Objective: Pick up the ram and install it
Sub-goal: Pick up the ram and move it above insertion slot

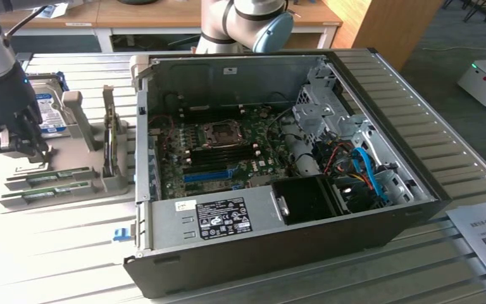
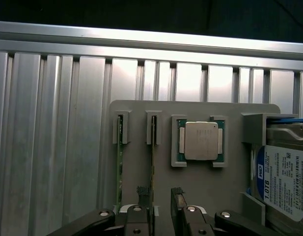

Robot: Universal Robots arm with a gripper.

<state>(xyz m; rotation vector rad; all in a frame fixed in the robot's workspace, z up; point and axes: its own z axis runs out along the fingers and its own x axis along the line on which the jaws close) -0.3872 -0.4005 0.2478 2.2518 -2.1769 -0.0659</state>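
Observation:
Two ram sticks lie on edge in the slots of a grey holder tray (image 1: 73, 158) at the exterior view's left: one ram (image 1: 57, 175) and a second (image 1: 51, 192). In the wrist view they show as thin green edges, one ram (image 2: 152, 164) and the other (image 2: 120, 162). My gripper (image 1: 17, 149) hangs just over the tray's far-left end, a little apart from the sticks. Its fingers (image 2: 144, 194) stand open with nothing between them, and neither stick reaches a finger.
An open computer case (image 1: 378, 209) lies in the middle with its motherboard (image 1: 226, 152) exposed. The tray also carries a processor chip (image 2: 200, 140) and a hard drive (image 2: 284, 179). A second robot base (image 1: 243, 25) stands behind the case. Ribbed metal table (image 1: 49, 253).

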